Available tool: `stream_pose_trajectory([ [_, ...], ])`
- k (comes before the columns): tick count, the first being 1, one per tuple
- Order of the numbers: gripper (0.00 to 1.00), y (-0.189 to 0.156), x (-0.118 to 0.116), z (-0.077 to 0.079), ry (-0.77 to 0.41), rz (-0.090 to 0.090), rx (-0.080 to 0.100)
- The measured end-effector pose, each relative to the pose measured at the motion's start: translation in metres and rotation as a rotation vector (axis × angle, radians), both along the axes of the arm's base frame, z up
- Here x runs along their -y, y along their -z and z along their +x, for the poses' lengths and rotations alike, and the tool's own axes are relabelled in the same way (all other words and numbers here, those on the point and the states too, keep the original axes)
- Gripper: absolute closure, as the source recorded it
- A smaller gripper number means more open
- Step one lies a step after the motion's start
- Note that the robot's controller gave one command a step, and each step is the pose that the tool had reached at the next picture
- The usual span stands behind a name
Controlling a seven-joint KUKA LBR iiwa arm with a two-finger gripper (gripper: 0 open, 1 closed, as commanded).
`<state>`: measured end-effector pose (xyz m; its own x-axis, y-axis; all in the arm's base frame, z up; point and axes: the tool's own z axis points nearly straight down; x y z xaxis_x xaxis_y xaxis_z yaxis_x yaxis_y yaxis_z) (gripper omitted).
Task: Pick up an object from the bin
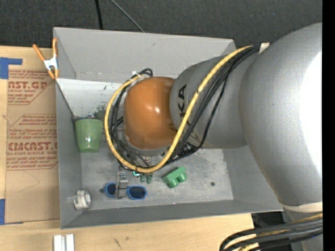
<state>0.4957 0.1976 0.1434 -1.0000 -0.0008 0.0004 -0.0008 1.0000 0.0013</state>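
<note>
Gripper [122,181] sits low over the blue sunglasses [137,193] by the bin [157,43]'s lower wall — can't tell if it's open or closed. Nothing's lifted yet — grab and lift still to do.

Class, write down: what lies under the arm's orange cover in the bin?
The orange cover hides the bin floor directly beneath it, so anything there cannot be seen. Just past its lower edge lie blue sunglasses and a green block.
</note>
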Motion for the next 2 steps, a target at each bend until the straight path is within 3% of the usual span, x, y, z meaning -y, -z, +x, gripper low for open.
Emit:
stream_pose_trajectory([
  [1,0.0,0.0771,0.027,0.0001,0.12,-0.003,-0.005],
  [2,1.0,0.0741,0.0254,0.0013,0.118,0.0,-0.001],
])
